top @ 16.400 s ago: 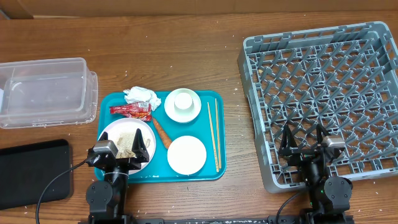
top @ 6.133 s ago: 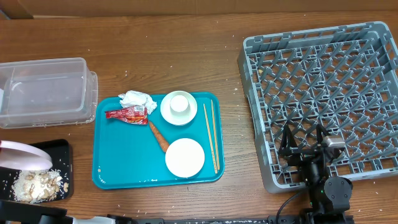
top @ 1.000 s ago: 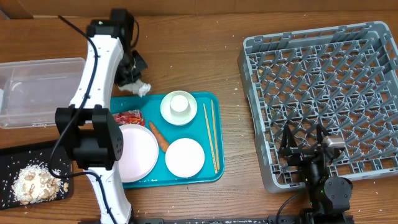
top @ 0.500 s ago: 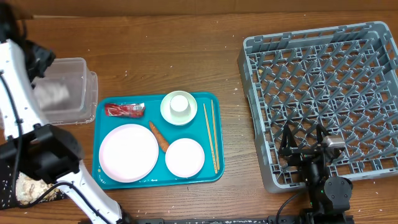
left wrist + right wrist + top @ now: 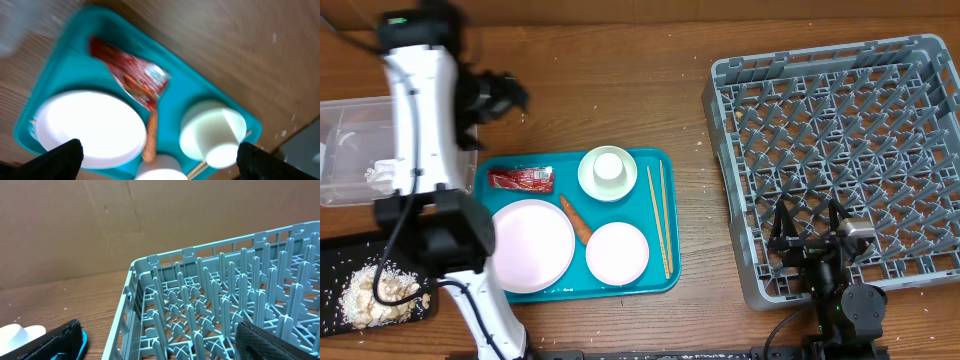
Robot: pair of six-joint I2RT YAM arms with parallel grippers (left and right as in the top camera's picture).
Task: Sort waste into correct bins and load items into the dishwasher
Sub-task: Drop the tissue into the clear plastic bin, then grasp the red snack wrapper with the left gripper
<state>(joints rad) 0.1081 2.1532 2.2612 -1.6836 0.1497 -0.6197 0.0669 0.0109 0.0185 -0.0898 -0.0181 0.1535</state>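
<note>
The crumpled napkin (image 5: 378,173) that was pinched at the tray's upper left corner 1.0 s ago now lies inside the clear bin (image 5: 345,110) at the left edge of the overhead view. The left arm has swung back from the bin toward the teal tray (image 5: 575,285). I judge that 2 kinds of waste are now sorted. The food scraps sit in the black bin (image 5: 335,255) at lower left.

Still on the tray are the red packet (image 5: 525,179) at upper left and the carrot (image 5: 578,218) in the middle. The large plate (image 5: 528,245), small plate (image 5: 618,253), cup on its saucer (image 5: 610,168) and 2 chopsticks (image 5: 660,215) are there too. The packet looks like the next likely waste item. None of the dishes is in the grey rack (image 5: 840,150) at right yet.

The left gripper (image 5: 159,157) is spread wide. Its 2 fingers show only at the lower corners of the wrist view, with the tray blurred far below and nothing between them or touching them. The right gripper (image 5: 808,228) is also spread and empty, parked at the rack's lower edge.
</note>
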